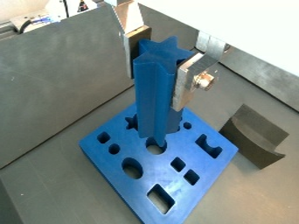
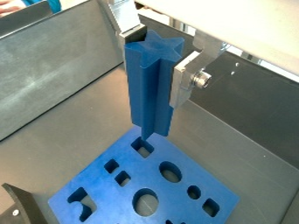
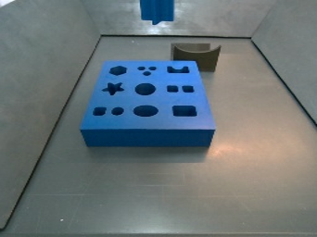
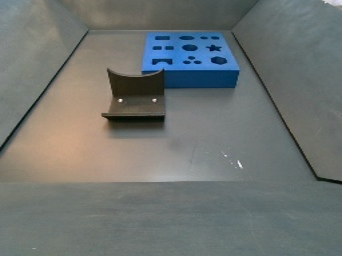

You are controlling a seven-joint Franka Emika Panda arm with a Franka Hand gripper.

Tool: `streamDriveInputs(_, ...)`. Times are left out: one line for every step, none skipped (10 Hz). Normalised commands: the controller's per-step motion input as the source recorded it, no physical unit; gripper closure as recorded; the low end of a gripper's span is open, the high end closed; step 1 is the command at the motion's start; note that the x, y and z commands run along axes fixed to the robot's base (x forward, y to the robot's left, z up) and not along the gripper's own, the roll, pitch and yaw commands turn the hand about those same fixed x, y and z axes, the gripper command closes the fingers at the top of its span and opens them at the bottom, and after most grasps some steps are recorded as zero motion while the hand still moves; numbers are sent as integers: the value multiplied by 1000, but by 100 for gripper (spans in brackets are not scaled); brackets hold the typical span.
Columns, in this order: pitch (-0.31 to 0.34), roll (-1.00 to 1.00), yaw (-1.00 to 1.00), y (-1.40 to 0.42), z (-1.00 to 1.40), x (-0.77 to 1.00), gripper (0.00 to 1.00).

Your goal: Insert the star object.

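Two silver fingers (image 2: pixel 184 83) of the gripper (image 1: pixel 160 63) press on the star object (image 1: pixel 156 94), so the gripper is clenched on this blue peg near its upper end. In both wrist views the peg hangs upright from the gripper, with its long axis pointing straight down toward the blue block (image 1: pixel 128 171). Its lower end is high above the top face of the block, and does not touch it.

In a side view only the lowest part of the peg (image 3: pixel 156 9) shows at the upper edge, high above the far side of the block (image 3: pixel 148 130), so I judge it is not yet inserted. The star hole (image 3: pixel 114 89) lies on the block's top face, in the middle row beside the large round hole (image 3: pixel 145 89). The coming move, I think, depends on bringing the peg's tip over this star hole and matching the ridges to it.

A dark olive curved piece (image 3: pixel 195 54) rests beside the block, apart from it.
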Motion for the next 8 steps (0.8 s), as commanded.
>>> streamDriveInputs(-47,-156,0,154,-343,-77,100)
streamDriveInputs(0,-21,0,126,-991,-320,100)
streamDriveInputs(-3,0,0,214,-1000,-346,100)
streamDriveInputs(-6,0,0,206,-1000,-351,100)
streamDriveInputs(-23,4,146,217,-1000,-354,100)
streamDriveInputs(-39,6,291,414,-1000,-491,100)
streamDriveInputs(-133,27,229,486,-1000,-751,100)
streamDriveInputs(-149,0,183,569,-1000,-843,100)
